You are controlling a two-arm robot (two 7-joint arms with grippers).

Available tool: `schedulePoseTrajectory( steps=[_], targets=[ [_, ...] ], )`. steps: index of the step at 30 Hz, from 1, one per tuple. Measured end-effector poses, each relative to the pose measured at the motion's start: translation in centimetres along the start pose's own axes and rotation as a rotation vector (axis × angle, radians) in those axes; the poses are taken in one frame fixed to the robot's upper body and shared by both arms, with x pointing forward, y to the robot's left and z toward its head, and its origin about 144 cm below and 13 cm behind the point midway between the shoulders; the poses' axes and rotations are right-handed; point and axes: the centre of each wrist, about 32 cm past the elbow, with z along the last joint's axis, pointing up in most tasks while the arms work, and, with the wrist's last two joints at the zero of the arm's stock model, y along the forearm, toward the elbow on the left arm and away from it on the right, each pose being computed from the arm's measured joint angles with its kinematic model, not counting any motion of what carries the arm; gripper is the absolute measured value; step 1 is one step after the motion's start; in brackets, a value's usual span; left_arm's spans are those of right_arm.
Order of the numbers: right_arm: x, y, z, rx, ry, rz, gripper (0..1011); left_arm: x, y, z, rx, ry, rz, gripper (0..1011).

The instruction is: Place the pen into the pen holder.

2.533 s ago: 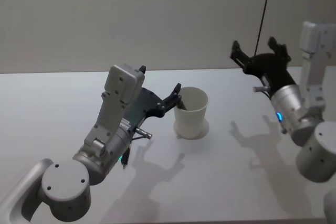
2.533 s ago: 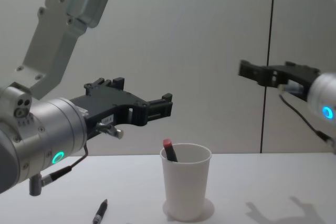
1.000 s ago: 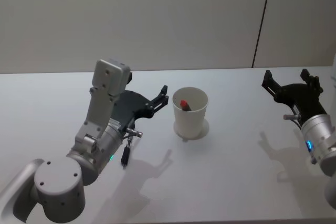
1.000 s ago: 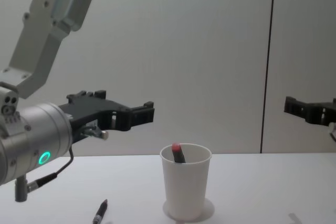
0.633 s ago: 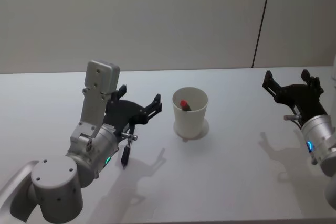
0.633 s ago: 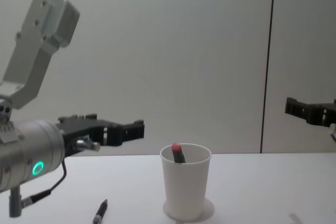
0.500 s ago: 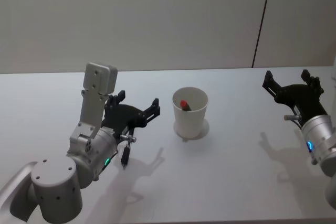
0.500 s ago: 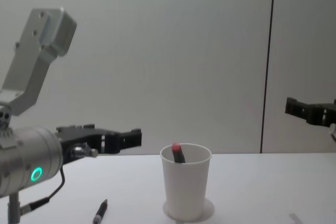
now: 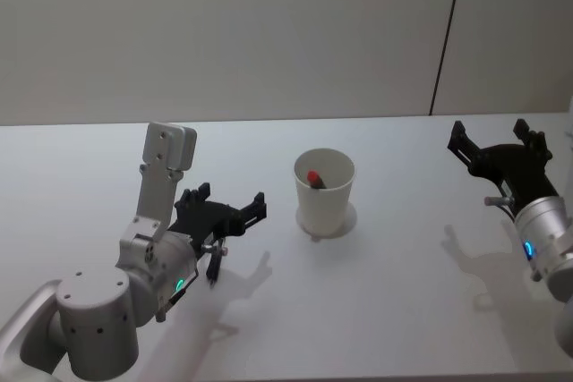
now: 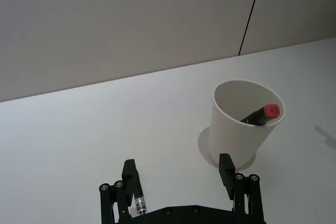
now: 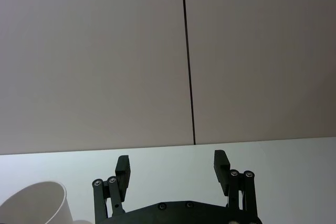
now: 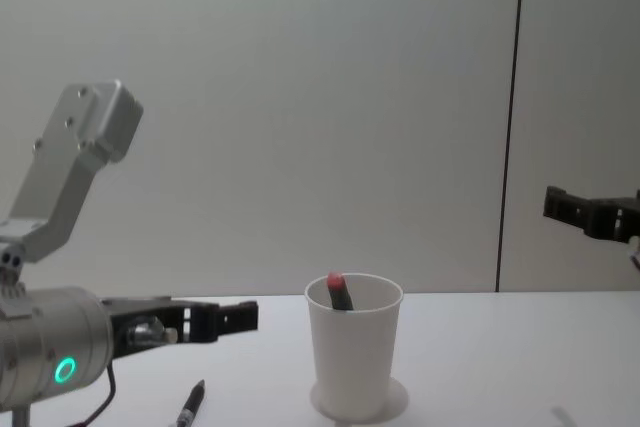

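Left gripper (image 9: 231,199) spread open and empty, low over the bench (image 9: 403,310) left of the pen holder (image 9: 324,203), a dark pen (image 12: 191,405) lying flat beneath it. Red-capped pen (image 9: 313,177) already leaning inside the holder, mid-bench toward the back edge. Right gripper (image 9: 495,139) open too, idle by the right edge. Probably next: straddle the lying pen across its barrel, close at mid-length, lift level, then tip upright over the rim without nudging the holder.

Head view: high, tilted down onto the bench (image 9: 376,310). Chest view: low, level across it toward the wall (image 12: 300,97). Left wrist view: behind the left gripper (image 10: 177,162), near the pen holder (image 10: 236,140). Right wrist view: behind the right gripper (image 11: 171,158), farther off. Shared by all four: the pen holder.
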Motion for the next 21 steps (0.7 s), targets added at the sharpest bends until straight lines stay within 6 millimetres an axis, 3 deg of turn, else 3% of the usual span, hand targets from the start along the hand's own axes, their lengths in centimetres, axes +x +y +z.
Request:
schedulePoseTrajectory(
  steps=[21],
  targets=[
    [0.0, 0.0, 0.0, 0.0, 0.0, 0.0, 1002, 0.5, -0.8, -1.5, 0.159, 0.006, 0.046, 1002]
  ],
)
